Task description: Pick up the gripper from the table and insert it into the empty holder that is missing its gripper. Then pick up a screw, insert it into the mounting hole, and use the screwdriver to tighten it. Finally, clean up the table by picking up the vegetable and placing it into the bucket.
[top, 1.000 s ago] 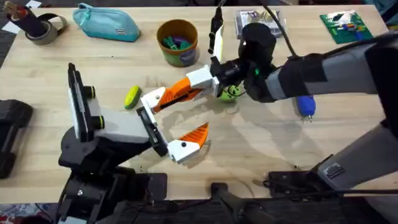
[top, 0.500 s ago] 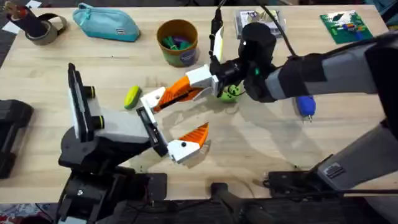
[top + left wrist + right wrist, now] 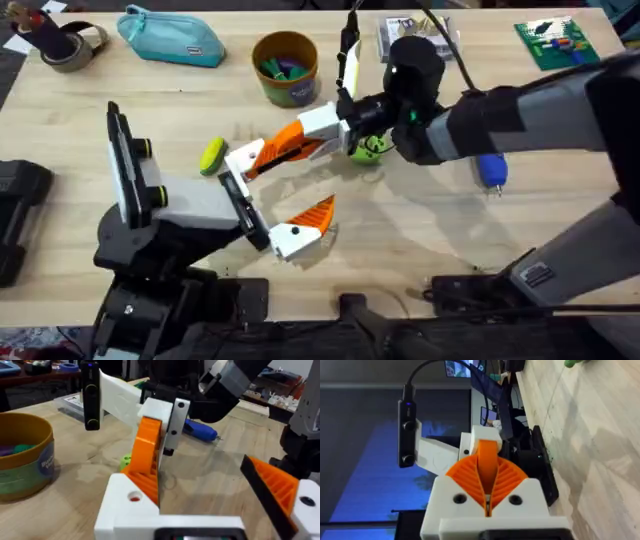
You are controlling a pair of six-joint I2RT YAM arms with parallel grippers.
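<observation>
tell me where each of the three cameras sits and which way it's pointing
Overhead: fixed above the arm bases, looking down and forward over the table; both arms show, the right gripper reaching across to the left arm's holder.
Left wrist: on the left arm, facing across the table toward the screwdriver; its own white holder and ribbed finger show.
Right wrist: on the right arm, rolled sideways, facing the left arm; its orange pads pinch the gripper.
Shared: the gripper-holder meeting.
</observation>
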